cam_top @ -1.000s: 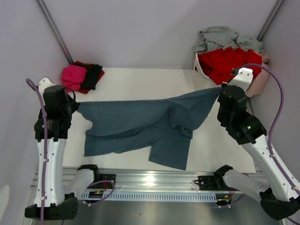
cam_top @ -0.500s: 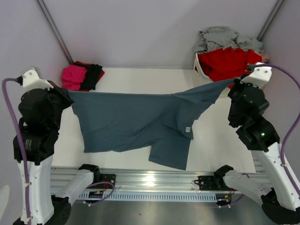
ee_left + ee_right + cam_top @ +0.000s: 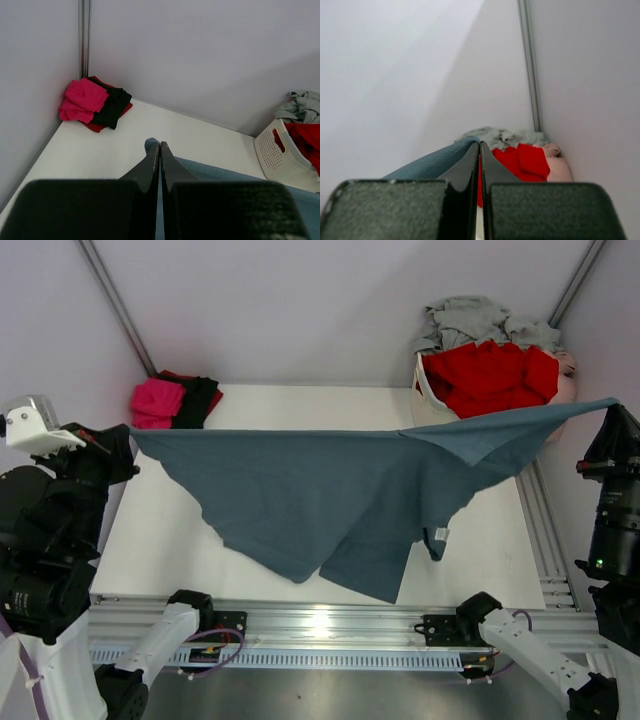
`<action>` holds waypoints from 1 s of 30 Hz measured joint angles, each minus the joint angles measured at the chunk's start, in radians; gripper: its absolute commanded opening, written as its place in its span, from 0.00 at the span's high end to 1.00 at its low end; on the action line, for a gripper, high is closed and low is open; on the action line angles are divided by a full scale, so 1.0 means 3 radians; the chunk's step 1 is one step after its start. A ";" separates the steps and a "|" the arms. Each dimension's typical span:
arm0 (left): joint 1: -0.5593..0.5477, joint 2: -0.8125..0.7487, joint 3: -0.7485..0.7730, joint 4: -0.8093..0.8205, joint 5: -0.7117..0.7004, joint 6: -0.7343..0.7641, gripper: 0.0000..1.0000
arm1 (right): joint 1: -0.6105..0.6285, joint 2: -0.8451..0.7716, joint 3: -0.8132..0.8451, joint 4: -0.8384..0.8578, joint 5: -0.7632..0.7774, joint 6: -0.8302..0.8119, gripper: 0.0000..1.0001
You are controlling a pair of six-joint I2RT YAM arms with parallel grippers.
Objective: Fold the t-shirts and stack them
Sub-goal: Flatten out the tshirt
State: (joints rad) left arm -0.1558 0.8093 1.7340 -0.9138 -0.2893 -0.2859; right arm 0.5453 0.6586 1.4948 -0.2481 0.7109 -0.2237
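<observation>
Your left jaws are clamped on one corner of the slate blue-grey t-shirt (image 3: 330,490) and your right jaws on the opposite corner. It is held spread above the tabletop (image 3: 150,530), its middle sagging toward the near edge. The pink t-shirt (image 3: 157,403) and black t-shirt (image 3: 198,400) lie far left, and the red t-shirt (image 3: 485,375) fills the basket (image 3: 424,392) far right.

Plain white worktop (image 3: 160,530). Tucked in the far-left corner there's a magenta-pink shirt (image 3: 157,405) right next to a black shirt (image 3: 198,400), both lying on a red shirt (image 3: 93,127). A white lattice basket (image 3: 428,400) sits in the far-right corner.
</observation>
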 measured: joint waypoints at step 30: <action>-0.0013 0.0149 -0.1260 0.0830 -0.1049 0.0258 1.00 | -0.0036 0.0832 -0.1137 0.0788 -0.0051 -0.0100 1.00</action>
State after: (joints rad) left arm -0.1596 0.8539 1.3560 -0.6647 -0.6041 -0.2085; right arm 0.5346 0.9081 1.1538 -0.0116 0.6956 -0.2539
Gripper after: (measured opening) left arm 0.003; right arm 0.006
